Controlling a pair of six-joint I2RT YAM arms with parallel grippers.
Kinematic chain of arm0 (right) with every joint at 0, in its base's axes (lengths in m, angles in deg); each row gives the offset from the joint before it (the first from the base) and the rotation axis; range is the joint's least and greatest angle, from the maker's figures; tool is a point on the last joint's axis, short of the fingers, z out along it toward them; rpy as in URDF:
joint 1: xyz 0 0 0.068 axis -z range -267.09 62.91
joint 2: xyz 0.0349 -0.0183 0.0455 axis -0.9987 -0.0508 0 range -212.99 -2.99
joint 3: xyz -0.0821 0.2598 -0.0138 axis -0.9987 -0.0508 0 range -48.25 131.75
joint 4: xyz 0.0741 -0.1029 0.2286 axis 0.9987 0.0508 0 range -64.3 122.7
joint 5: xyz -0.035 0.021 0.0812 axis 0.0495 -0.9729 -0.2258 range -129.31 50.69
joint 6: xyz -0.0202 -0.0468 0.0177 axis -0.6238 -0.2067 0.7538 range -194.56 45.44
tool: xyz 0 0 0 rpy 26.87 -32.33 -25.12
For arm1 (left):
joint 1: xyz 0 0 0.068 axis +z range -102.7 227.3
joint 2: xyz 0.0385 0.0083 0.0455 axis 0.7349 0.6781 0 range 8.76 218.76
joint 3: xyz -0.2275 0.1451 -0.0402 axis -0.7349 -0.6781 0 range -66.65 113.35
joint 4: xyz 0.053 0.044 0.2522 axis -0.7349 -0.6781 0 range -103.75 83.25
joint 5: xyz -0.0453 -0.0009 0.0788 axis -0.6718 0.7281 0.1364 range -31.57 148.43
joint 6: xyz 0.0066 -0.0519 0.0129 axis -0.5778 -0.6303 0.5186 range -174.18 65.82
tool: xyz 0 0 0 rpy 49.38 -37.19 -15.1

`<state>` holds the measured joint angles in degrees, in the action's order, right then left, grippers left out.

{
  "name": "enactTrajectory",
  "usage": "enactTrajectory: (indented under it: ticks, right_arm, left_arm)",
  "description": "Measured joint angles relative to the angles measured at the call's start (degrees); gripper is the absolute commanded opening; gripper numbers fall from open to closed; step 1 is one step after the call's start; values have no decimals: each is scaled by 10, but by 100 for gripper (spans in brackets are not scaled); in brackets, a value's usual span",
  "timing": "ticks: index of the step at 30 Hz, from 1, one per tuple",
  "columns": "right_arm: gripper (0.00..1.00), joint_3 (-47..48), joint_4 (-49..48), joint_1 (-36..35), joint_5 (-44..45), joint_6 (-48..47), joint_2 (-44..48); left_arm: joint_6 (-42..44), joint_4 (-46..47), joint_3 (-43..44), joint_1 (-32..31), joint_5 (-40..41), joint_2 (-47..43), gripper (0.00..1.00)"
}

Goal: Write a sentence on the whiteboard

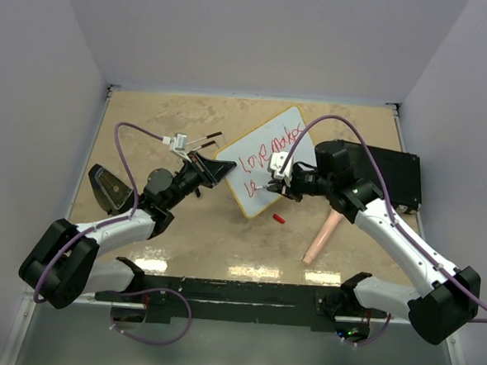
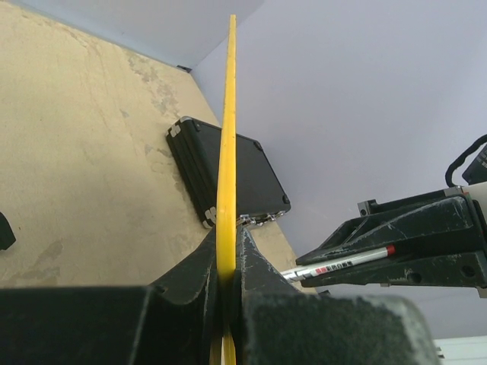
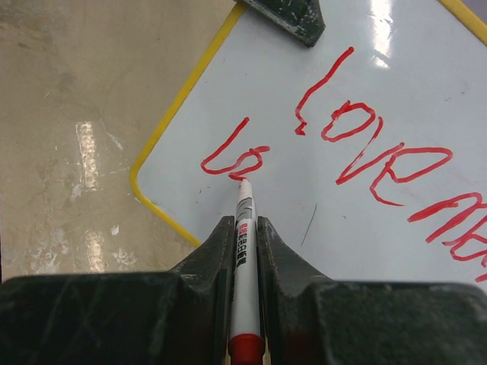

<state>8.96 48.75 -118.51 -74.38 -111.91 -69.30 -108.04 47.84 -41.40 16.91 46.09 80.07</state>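
The whiteboard (image 1: pixel 283 135) is held tilted above mid-table, white with a thin yellow rim. My left gripper (image 1: pixel 218 171) is shut on its left edge; in the left wrist view the yellow rim (image 2: pixel 227 152) stands clamped between the jaws (image 2: pixel 227 266). The sentence (image 1: pixel 267 153) is red handwriting: "Love make…" (image 3: pixel 373 148) on the first line and a short start of a second line (image 3: pixel 234 158). My right gripper (image 1: pixel 275 183) is shut on a white marker (image 3: pixel 243 224) with a red end. The marker's tip touches the board at the end of the second line's stroke.
A black rectangular case (image 1: pixel 393 175) lies at the right behind the right arm and also shows in the left wrist view (image 2: pixel 243 171). A red marker cap (image 1: pixel 279 219) and a pink tube (image 1: pixel 323 233) lie near the board's front corner. A black holder (image 1: pixel 107 186) sits at the left.
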Motion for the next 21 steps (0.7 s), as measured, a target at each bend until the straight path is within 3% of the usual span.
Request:
enactTrajectory:
  ticks: [21]
  right_arm:
    - [0, 0, -9, 67, -76, 21, 35]
  left_arm:
    - [-3, 2, -12, 0, -7, -21, 0]
